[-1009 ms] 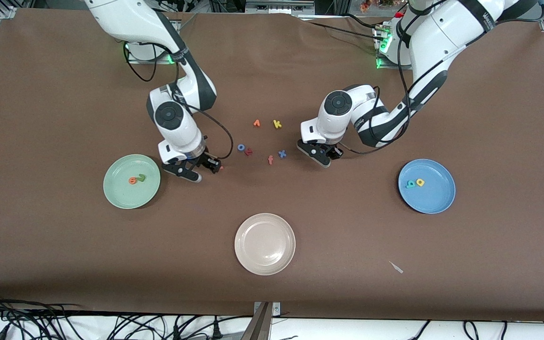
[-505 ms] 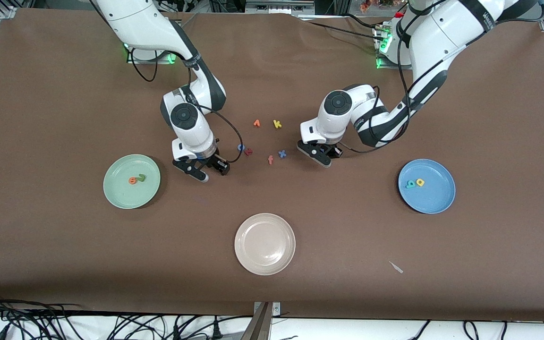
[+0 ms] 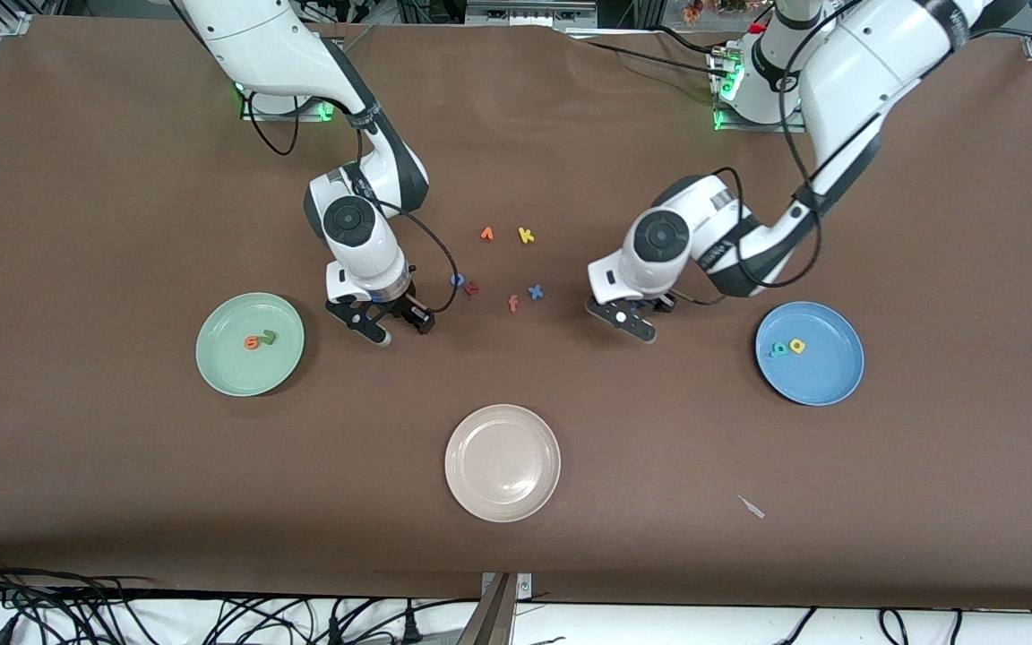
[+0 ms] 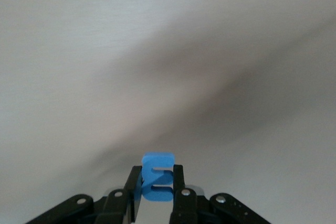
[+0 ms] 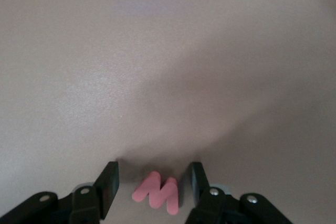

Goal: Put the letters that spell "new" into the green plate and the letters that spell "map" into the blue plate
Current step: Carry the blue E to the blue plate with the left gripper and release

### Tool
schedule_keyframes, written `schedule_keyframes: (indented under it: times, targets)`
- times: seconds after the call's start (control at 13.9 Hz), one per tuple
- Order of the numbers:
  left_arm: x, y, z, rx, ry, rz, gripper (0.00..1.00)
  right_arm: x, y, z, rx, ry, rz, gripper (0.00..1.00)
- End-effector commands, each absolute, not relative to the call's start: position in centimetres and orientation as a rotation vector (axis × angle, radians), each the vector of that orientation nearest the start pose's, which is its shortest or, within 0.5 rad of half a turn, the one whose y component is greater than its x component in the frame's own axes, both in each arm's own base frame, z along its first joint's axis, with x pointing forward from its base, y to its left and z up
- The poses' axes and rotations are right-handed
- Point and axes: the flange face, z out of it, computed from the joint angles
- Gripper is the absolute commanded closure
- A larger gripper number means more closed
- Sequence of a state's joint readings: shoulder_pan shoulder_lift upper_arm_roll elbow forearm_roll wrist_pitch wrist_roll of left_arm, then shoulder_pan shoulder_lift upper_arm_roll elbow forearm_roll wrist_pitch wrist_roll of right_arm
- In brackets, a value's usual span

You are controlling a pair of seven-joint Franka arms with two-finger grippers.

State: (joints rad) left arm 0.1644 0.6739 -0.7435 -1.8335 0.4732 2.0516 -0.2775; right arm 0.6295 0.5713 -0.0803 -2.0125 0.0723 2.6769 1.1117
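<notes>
I'm placing everything by the beige plate [image 3: 503, 462], which stands empty and nearest the front camera.

Toward the right arm's end from it, and a little farther from the camera, the green plate [image 3: 222, 358] already holds the orange e [image 3: 253, 341] and the green n [image 3: 268, 337], lying just beside each other. So "new" lacks only its w.

My right pincer [image 3: 398, 328] hangs low between the green plate and the beige plate's line. Its fingers are spread, one on each side of the pink w [image 5: 156, 193], not touching it. The w lies flat on the table, so I judge the squeeze has not yet come.

Straight up the table from the beige plate lies the loose scatter: a blue o [image 3: 457, 279] touching a dark red letter [image 3: 472, 288], a salmon f [image 3: 513, 304], a blue x [image 3: 535, 291], and farther up an orange letter [image 3: 486, 234] and a yellow k [image 3: 526, 236]. None belongs to either word, and none lies in either pincer's way.

Toward the left arm's end from the beige plate, my left pincer [image 3: 631, 322] is clenched on the blue m [image 4: 157, 178], over bare table.

The blue plate [image 3: 825, 381], toward that same end, holds the teal p [image 3: 779, 349] and the yellow a [image 3: 797, 345]. It awaits only the m, and the way there looks open to me.
</notes>
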Motion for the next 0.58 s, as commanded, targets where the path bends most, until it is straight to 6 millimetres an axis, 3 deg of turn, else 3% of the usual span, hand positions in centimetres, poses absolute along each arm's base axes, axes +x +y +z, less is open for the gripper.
schedule_keyframes:
  times: [0.0,0.22,0.43,0.5]
  targets:
    - [58.2,-24.0,26.2,-2.955,0.880,0.532,1.00,51.7,32.9,16.5,-2.919,0.978,-0.098,0.36]
    - [60.8,-15.4,26.6,-2.936,0.964,0.624,1.00,51.3,33.2,16.2,-2.916,1.010,-0.089,0.36]
    - [62.1,-5.6,25.8,-2.942,1.059,0.677,1.00,50.9,33.5,15.7,-2.921,1.029,-0.075,0.36]
    - [62.2,-3.6,25.0,-2.930,1.075,0.695,1.00,50.9,33.4,15.5,-2.923,1.030,-0.073,0.37]
